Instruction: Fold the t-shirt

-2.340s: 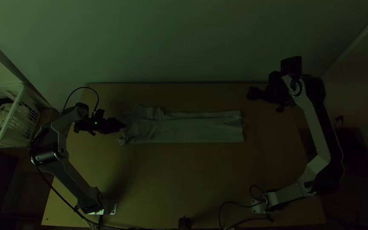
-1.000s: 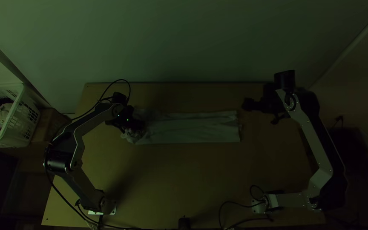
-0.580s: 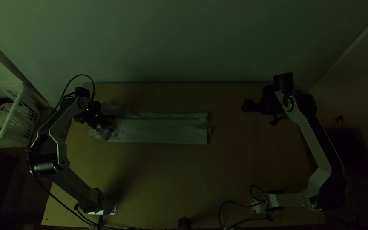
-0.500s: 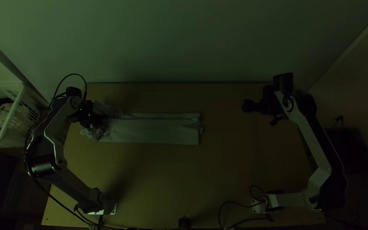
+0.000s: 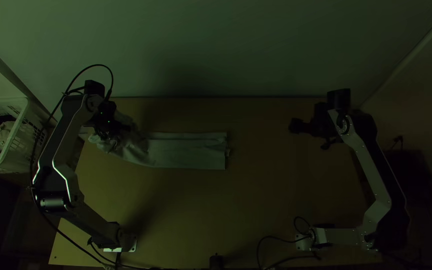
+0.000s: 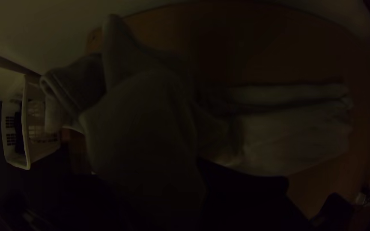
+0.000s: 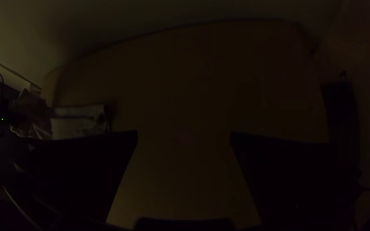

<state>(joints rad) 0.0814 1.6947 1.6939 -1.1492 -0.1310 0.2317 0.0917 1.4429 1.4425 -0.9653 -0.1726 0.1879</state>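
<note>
T-shirt (image 5: 186,151), a pale cloth strip gripped bunched in the black left claw (image 5: 124,130), needed slow, level laying; the black right claw (image 7: 184,136) gaped.

In dim light, a pale wall (image 5: 216,45) rises behind the wooden table (image 5: 216,215).

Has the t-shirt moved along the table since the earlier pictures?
Yes. In the top view the t-shirt has shifted left, toward the basket; its right end, earlier well right of the table's middle, now lies close to it.
</note>
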